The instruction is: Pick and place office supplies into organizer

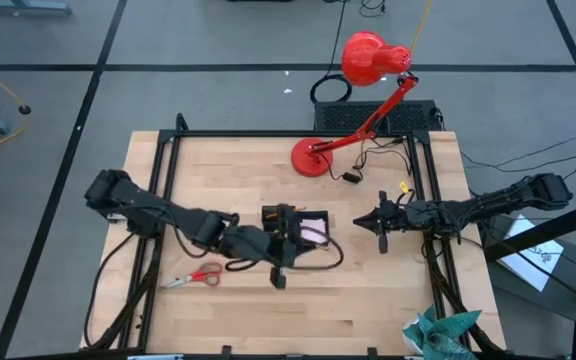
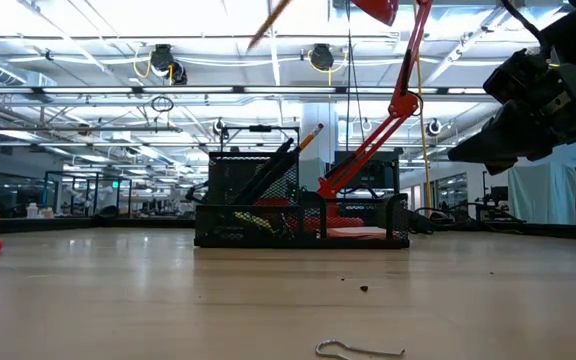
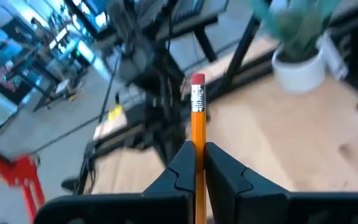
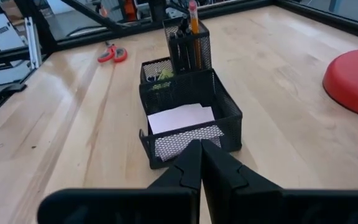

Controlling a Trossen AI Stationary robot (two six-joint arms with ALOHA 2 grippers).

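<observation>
The left gripper's fingers are pinching an orange pencil between them, closed tight against its shaft, with the eraser end standing up beyond the tips. In the high view this left gripper is hanging just in front of the organizer, at the middle of the counter.

The right gripper's fingers are pressed together with nothing between them. The right gripper is hovering just beside the organizer's other side, pointing towards it, and not touching it.

The organizer is a black mesh tray. From the right wrist view, its nearest compartment is holding a pale sticky-note pad, a smaller compartment behind is holding small yellow-green bits, and a tall cup at the back is carrying dark pens and another orange pencil standing upright. In the low view these are leaning in the tall cup.

The red-handled scissors are lying flat on the counter, well apart from the organizer, beside the left arm.

A red desk lamp is standing at the counter's far edge, its base near the right gripper.
</observation>
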